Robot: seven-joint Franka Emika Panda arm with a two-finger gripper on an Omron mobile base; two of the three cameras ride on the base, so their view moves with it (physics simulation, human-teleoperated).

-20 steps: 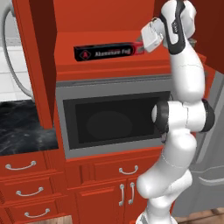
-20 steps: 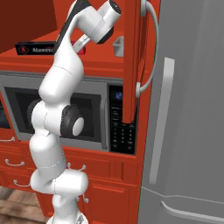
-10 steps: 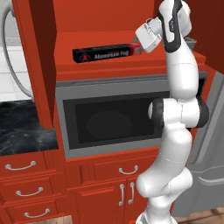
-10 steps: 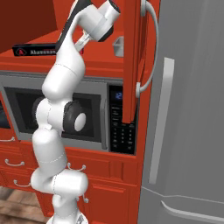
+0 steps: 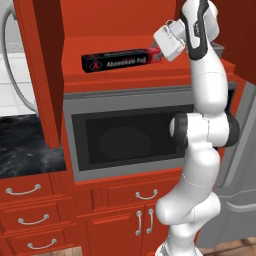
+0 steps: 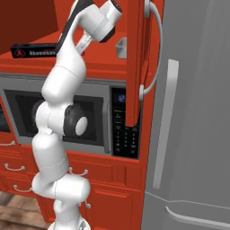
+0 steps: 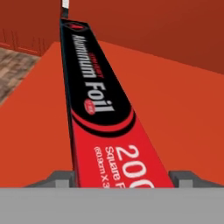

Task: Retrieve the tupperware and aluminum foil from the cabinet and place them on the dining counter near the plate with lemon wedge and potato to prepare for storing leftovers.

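i have the claw (image 7: 121,176) up inside the open cabinet (image 5: 150,72), straddling the near end of the foil box (image 5: 120,61), which is tilted, its far end raised off the red shelf above the microwave (image 5: 132,137). its fingertips (image 7: 59,177) stand on either side of the box; i cannot tell whether they grip it. the plastic tub (image 6: 120,47) sits on the same shelf by the door.

You've got a microwave (image 5: 127,142) built in, dark door, keypad (image 6: 120,125) on its right. Red drawers (image 5: 30,212) with silver handles sit below it, left side. Grey fridge (image 6: 193,117) stands right of it. Black marble countertop (image 5: 22,150) to the left. Wood floor (image 6: 18,211) at bottom.
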